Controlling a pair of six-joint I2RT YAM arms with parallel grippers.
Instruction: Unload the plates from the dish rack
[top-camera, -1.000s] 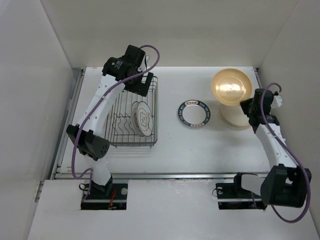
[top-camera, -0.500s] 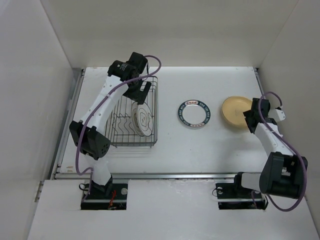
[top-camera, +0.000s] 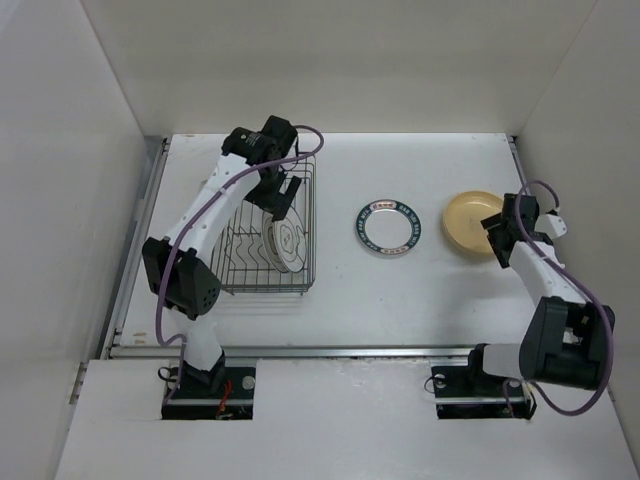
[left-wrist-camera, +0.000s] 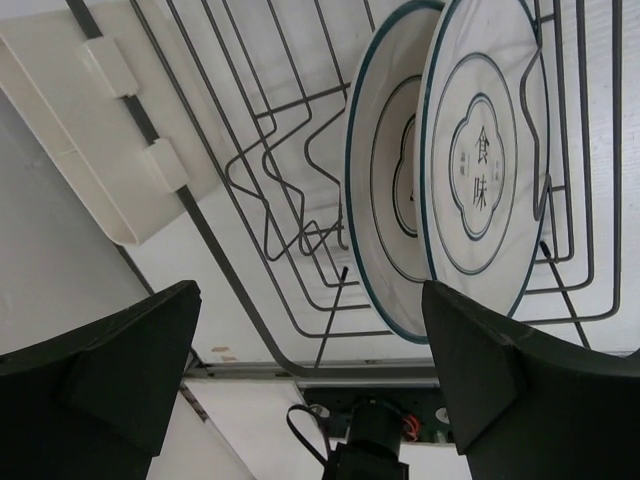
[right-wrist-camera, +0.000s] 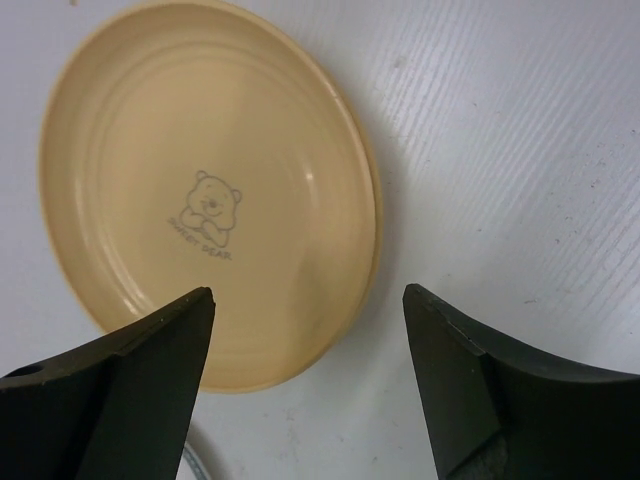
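The dark wire dish rack (top-camera: 240, 265) stands at the left of the table. Two white plates with dark rim rings stand on edge in it, one (left-wrist-camera: 480, 170) in front of the other (left-wrist-camera: 378, 230). My left gripper (top-camera: 283, 197) hovers open just above them, its jaws (left-wrist-camera: 308, 290) wide with nothing between them. A white plate with a dark ring (top-camera: 388, 226) lies flat mid-table. A tan plate (top-camera: 472, 222) with a bear print (right-wrist-camera: 200, 200) lies flat at the right. My right gripper (right-wrist-camera: 309, 290) is open over its right edge and holds nothing.
A cream plastic tray piece (left-wrist-camera: 90, 130) lies along the rack's outer side. The rack's zigzag dividers (left-wrist-camera: 280, 170) to the left of the two plates hold nothing. White walls close in the table on the left, back and right.
The right arm lowered the tan plate flat onto the table and opened its gripper, letting it go. The left gripper moved from the rack's far edge toward the standing plates.
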